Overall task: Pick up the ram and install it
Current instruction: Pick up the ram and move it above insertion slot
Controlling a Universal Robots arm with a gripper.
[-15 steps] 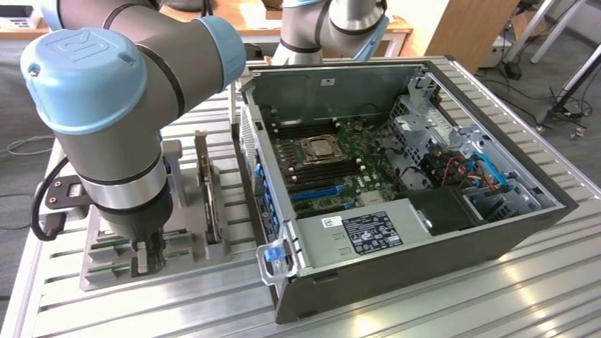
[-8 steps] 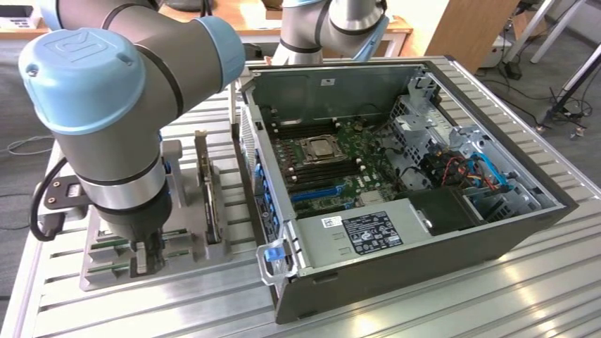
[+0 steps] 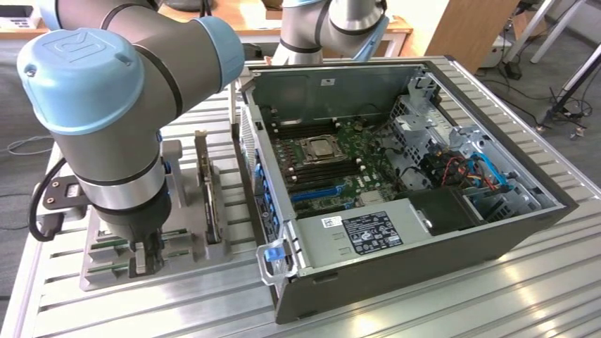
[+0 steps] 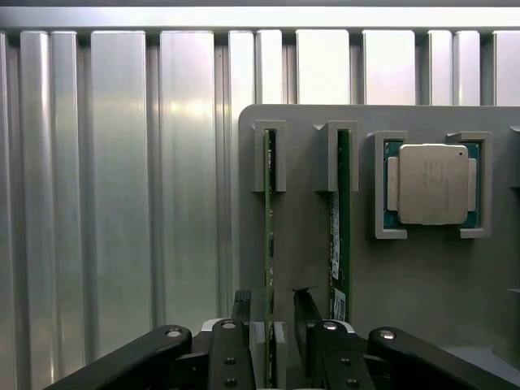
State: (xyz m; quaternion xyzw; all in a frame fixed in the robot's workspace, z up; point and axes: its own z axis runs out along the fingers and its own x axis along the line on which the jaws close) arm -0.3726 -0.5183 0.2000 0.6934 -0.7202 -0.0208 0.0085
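Note:
Two green ram sticks stand on edge in slots of a grey holder (image 4: 406,276). My gripper (image 4: 272,302) is open and straddles one ram stick (image 4: 268,219), with a dark finger on each side and a small gap to the board. The other ram stick (image 4: 335,227) stands parallel beside it, outside the fingers. In the exterior view the gripper (image 3: 143,257) is low over the holder (image 3: 221,255) at the exterior view's left, beside the open computer case (image 3: 404,282). The dark memory slots (image 3: 300,130) lie on the motherboard inside the case.
A square silver processor (image 4: 433,184) sits in the holder near the sticks. A tall flat card (image 3: 207,190) stands on the holder between the arm and the case. A second arm (image 3: 329,28) stands behind the case. The ribbed metal table (image 4: 122,203) surrounds the holder.

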